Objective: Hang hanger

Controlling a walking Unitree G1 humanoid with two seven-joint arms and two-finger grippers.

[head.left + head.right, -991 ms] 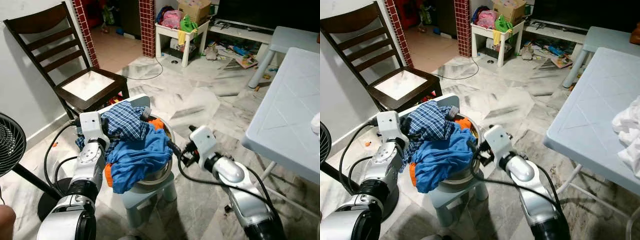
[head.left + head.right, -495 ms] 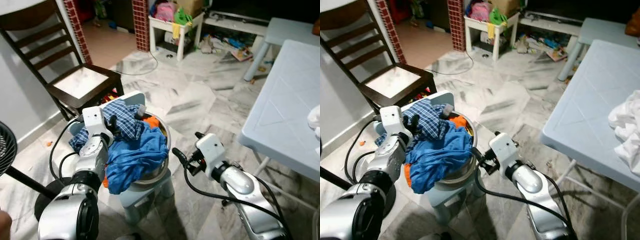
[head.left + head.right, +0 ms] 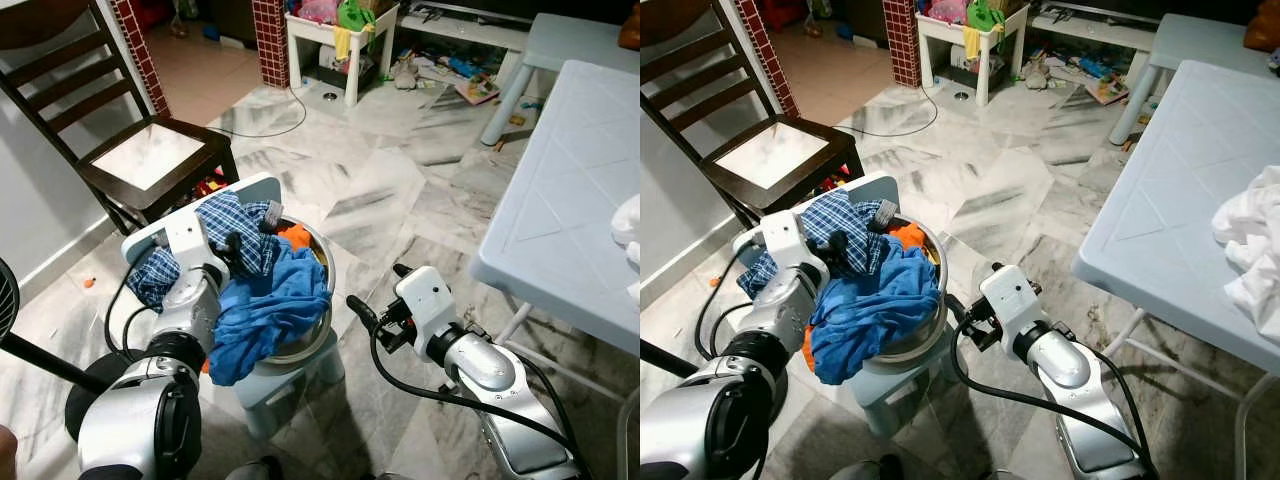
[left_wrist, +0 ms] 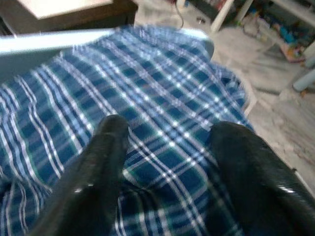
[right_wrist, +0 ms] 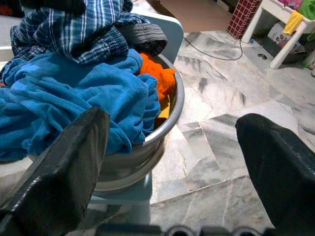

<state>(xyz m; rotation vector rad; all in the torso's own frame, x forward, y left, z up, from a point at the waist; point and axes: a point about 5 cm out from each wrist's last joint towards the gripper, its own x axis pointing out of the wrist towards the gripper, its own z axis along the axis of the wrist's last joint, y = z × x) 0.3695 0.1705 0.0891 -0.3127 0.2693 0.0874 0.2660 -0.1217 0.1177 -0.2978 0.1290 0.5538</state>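
Here, left end effector (image 4: 167, 162) presses plaid shirt (image 4: 147, 88).

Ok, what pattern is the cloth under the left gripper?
Blue and white plaid shirt, clearest in the left wrist view.

Colours in your laundry basin (image 3: 322, 262)

You see a blue-white plaid shirt (image 3: 240, 232), a plain blue towel (image 3: 270, 305), an orange cloth (image 3: 297, 236); grey-veined white marble floor (image 3: 380, 190).

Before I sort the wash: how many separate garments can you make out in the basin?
4, perhaps more beneath: a plaid shirt on top by the left gripper, a blue cloth draped over the front, an orange piece behind it, a grey item beside the plaid.
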